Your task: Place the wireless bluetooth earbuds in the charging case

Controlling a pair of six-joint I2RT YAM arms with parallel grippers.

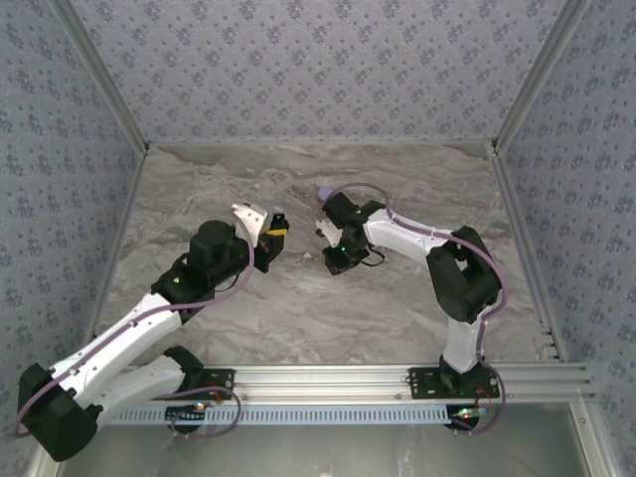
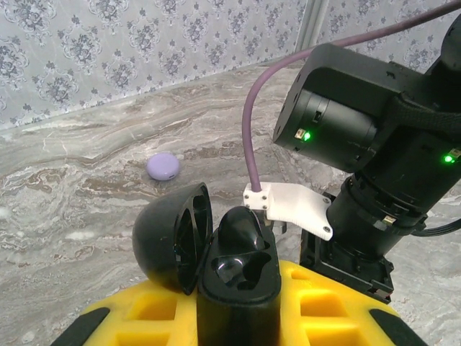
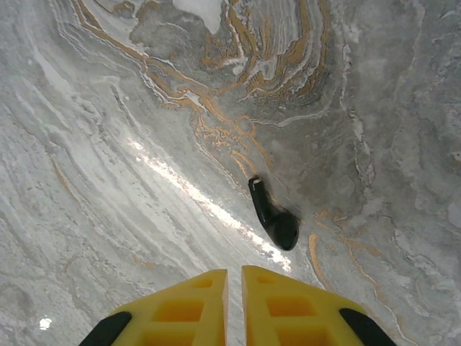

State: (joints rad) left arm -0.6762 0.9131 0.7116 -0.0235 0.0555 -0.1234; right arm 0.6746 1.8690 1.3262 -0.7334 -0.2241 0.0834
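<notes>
My left gripper (image 2: pixel 238 317) is shut on the charging case (image 2: pixel 238 285), a black case held upright with its lid (image 2: pixel 169 238) swung open to the left. One black earbud (image 2: pixel 243 227) sits in the case's far socket, and the near socket (image 2: pixel 232 270) is empty. In the top view the left gripper (image 1: pixel 270 238) holds the case (image 1: pixel 278 223) mid-table. A second black earbud (image 3: pixel 275 218) lies on the marble just ahead and right of my right gripper (image 3: pixel 234 272). Its yellow fingers stand almost together with nothing between them, above the table.
A small round lilac puck (image 2: pixel 163 166) lies on the marble beyond the case, near the right arm's wrist (image 1: pixel 323 194). The right arm (image 2: pixel 360 144) hangs close in front of the left gripper. Patterned walls enclose the table (image 1: pixel 199 179).
</notes>
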